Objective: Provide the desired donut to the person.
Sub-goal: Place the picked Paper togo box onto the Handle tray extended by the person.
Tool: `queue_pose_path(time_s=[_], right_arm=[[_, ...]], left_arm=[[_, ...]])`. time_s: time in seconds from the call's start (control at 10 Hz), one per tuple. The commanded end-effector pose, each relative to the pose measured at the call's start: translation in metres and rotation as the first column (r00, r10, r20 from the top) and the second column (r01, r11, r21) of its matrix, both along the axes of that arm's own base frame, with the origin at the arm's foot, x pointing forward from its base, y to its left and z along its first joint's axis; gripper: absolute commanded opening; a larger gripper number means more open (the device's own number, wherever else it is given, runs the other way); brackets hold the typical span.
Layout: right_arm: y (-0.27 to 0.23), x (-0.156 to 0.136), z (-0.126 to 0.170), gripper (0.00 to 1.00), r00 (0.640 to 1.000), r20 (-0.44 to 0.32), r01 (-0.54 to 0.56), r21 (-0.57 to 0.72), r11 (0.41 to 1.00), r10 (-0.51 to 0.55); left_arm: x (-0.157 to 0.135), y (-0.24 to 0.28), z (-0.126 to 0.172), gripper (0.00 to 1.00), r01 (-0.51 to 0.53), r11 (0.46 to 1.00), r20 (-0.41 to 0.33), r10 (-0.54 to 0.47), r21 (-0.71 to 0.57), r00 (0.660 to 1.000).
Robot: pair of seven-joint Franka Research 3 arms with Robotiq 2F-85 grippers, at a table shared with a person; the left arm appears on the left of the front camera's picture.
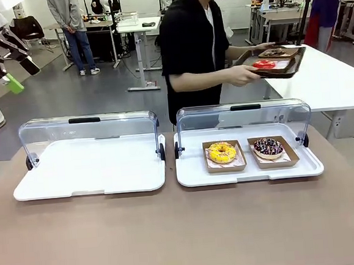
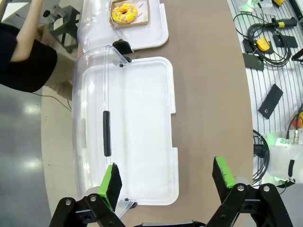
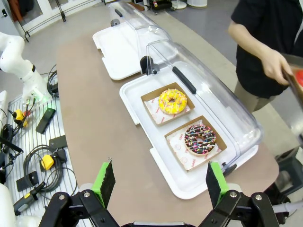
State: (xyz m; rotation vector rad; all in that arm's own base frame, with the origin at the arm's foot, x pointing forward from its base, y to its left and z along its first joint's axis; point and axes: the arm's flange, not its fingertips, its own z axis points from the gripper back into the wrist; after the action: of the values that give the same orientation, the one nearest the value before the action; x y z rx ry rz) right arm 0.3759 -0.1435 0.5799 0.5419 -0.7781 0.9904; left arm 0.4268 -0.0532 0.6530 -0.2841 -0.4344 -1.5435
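brown table [image 1: 172,231]: left tray [image 1: 88,170] bare, right tray [image 1: 192,171] with yellow donut [image 1: 222,151] and chocolate donut [image 1: 268,146]; both jaws apart

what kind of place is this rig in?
Likely a robotics lab staged as a donut counter. Two lidded display trays sit on the table, one holding a yellow donut and a chocolate sprinkled donut; loose cables and controllers lie beside the table; other workbenches stand behind.
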Motion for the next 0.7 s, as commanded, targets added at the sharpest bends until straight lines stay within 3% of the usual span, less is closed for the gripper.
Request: queue_pose_path(time_s=[0.0,0.1,0.3,0.6], right_arm=[[0.000,0.002,0.001,1.00,1.000,0.020,-0.012,0.025,1.000,0.011],[0.000,0.002,0.001,1.00,1.000,0.020,-0.012,0.025,1.000,0.011],[0.000,0.002,0.001,1.00,1.000,0.020,-0.012,0.025,1.000,0.011],[0.000,0.002,0.001,1.00,1.000,0.020,-0.012,0.025,1.000,0.011]], left_arm=[[-0.002,0.001,0.001,1.00,0.001,1.000,-0.008,-0.001,0.003,1.000],[0.000,0.000,0.000,1.00,0.000,1.000,0.000,0.000,0.000,1.000],[0.016,0.071,-0.011,1.00,-0.097,0.964,-0.007,0.098,-0.248,0.995],[0.015,0.143,-0.050,1.00,-0.094,0.871,-0.041,0.085,-0.482,0.996]])
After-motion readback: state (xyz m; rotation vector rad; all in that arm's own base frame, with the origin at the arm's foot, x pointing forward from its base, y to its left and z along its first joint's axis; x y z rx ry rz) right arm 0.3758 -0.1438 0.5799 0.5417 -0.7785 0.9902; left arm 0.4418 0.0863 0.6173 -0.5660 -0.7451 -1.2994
